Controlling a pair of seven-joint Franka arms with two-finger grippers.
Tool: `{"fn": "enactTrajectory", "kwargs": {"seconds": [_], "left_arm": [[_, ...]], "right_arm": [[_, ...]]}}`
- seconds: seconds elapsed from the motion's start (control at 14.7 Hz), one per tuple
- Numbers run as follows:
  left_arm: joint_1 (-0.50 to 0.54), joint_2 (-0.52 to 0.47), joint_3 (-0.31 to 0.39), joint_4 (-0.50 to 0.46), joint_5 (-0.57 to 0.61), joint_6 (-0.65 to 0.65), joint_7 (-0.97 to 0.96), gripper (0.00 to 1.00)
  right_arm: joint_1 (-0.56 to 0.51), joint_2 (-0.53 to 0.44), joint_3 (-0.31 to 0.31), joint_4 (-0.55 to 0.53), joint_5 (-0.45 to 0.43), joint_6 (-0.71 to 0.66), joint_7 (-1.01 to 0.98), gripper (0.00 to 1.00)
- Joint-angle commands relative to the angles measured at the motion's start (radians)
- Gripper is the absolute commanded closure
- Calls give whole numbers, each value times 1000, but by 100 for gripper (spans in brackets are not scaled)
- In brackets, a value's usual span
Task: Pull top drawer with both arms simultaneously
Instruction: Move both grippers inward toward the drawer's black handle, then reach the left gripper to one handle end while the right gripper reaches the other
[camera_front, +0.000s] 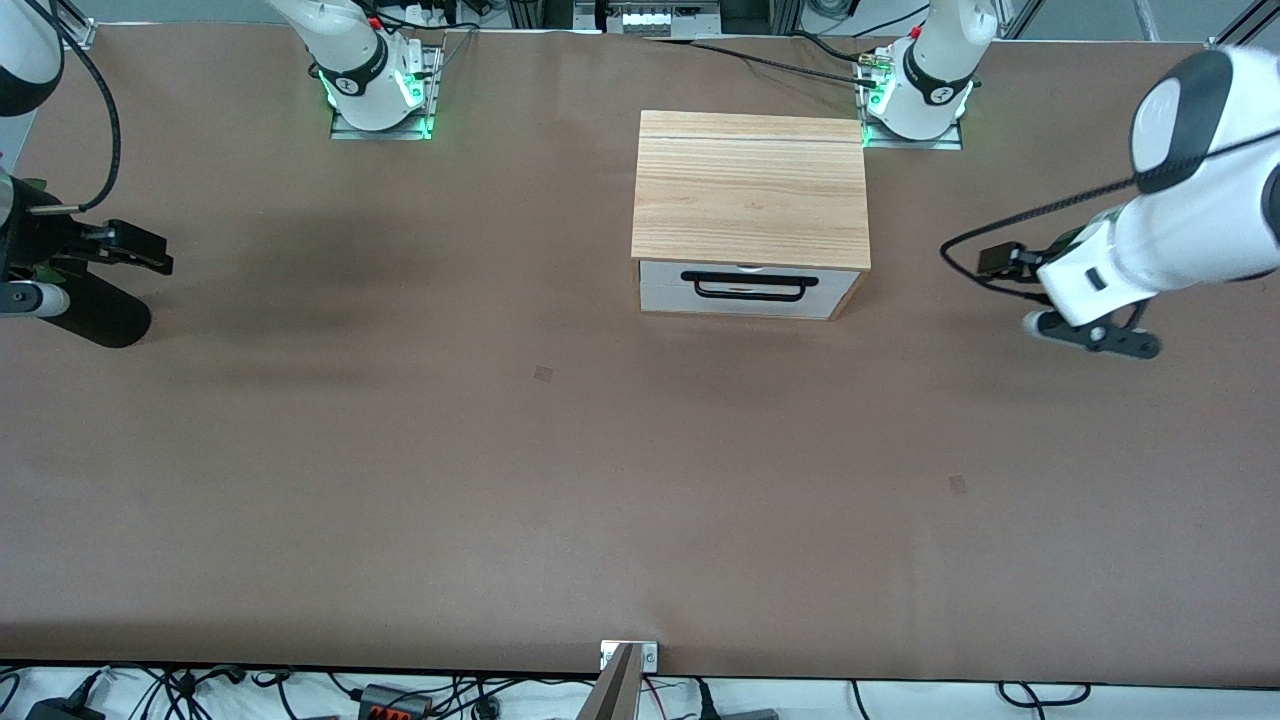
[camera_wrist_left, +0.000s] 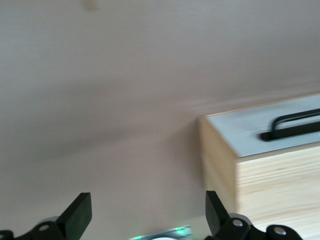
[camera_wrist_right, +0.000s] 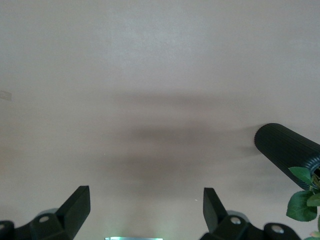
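While the top drawer (camera_front: 745, 287) sits shut, my left gripper (camera_wrist_left: 145, 212) and right gripper (camera_wrist_right: 145, 210) hover over table (camera_front: 500, 450), jaws wide, empty.

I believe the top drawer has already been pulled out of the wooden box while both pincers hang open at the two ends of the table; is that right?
Not quite: the top drawer is shut, its white front flush with the wooden box, as the front view shows. The rest holds: the left pincer and right pincer hang open at the two ends of the table, touching nothing.
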Motion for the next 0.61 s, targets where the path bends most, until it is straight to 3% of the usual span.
{"fn": "enactTrajectory", "kwargs": {"seconds": [0.0,0.07,0.27,0.54], "left_arm": [[53,63,1,38,-220,-29,68,0],[64,80,1,36,-283,-30,103,0],[112,115,1,12,-473,-37,247,0],[176,164,1,-146,-807,-36,530,0]], "right_arm": [[-4,-8,4,-4,34,-7,-16,0],[-10,-5,2,-6,94,-4,-16,0],[-39,119,-7,-9,503,-8,-26,0],[25,280,-2,-15,885,48,-97,0]]}}
